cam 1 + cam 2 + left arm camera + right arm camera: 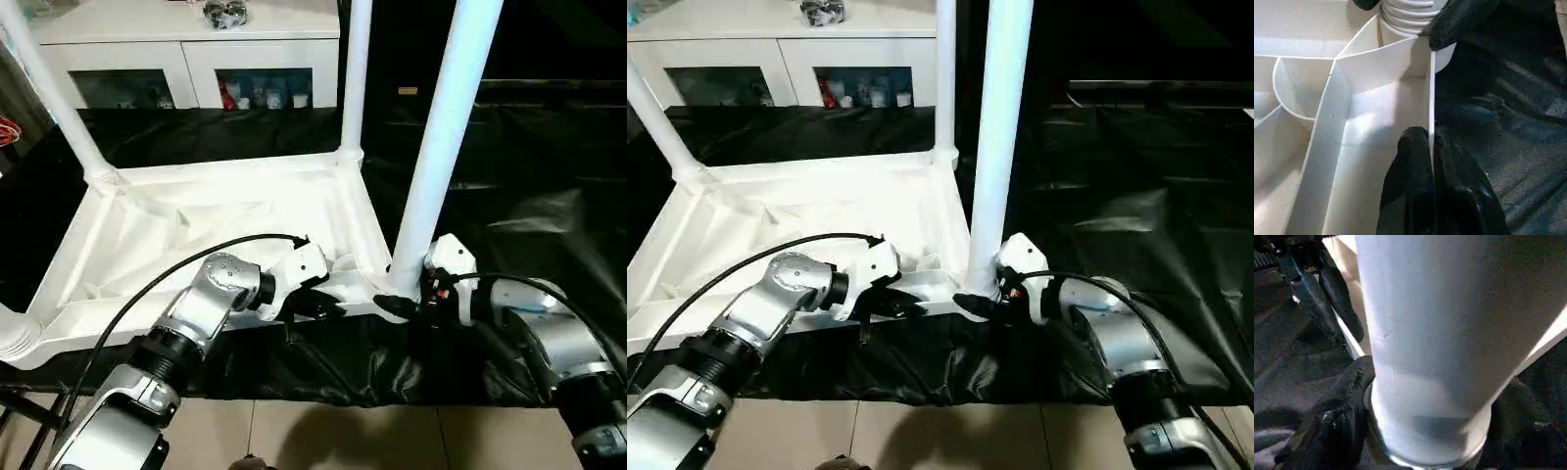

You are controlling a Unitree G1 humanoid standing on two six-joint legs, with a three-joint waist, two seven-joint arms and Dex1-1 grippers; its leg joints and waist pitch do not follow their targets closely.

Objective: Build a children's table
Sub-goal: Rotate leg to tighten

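Left pincer [1432,161] clamps tabletop [196,220] rim — right pincer [1415,431] grips near leg [441,147].

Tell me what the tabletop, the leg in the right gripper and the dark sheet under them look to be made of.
Tabletop: likely moulded white plastic, semi-gloss, with thin ribs and a rounded socket on its underside. Leg at the right gripper: apparently the same smooth white plastic, a plain tube with soft sheen. Dark sheet: probably thin black plastic film, wrinkled and shiny.
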